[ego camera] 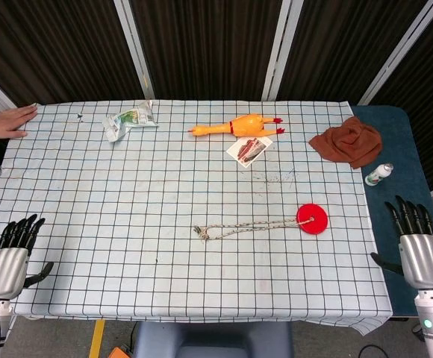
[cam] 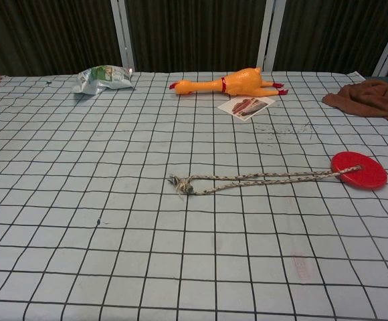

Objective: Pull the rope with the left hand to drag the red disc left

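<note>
A red disc (ego camera: 312,218) (cam: 358,170) lies flat on the checked tablecloth, right of centre. A pale braided rope (ego camera: 250,227) (cam: 261,178) runs left from it and ends in a knotted loop near the table's middle. My left hand (ego camera: 12,257) hovers at the near left corner, fingers straight and apart, holding nothing, far from the rope's end. Over the near right edge my right hand (ego camera: 419,247) is likewise open and empty. Neither hand shows in the chest view.
At the back lie a yellow rubber chicken (ego camera: 237,126) (cam: 224,83), a small picture card (ego camera: 249,150) (cam: 246,106) and a crumpled bag (ego camera: 129,119) (cam: 103,77). A brown cloth (ego camera: 348,142) and small bottle (ego camera: 378,174) sit far right. A person's hand (ego camera: 7,121) rests at the far left edge.
</note>
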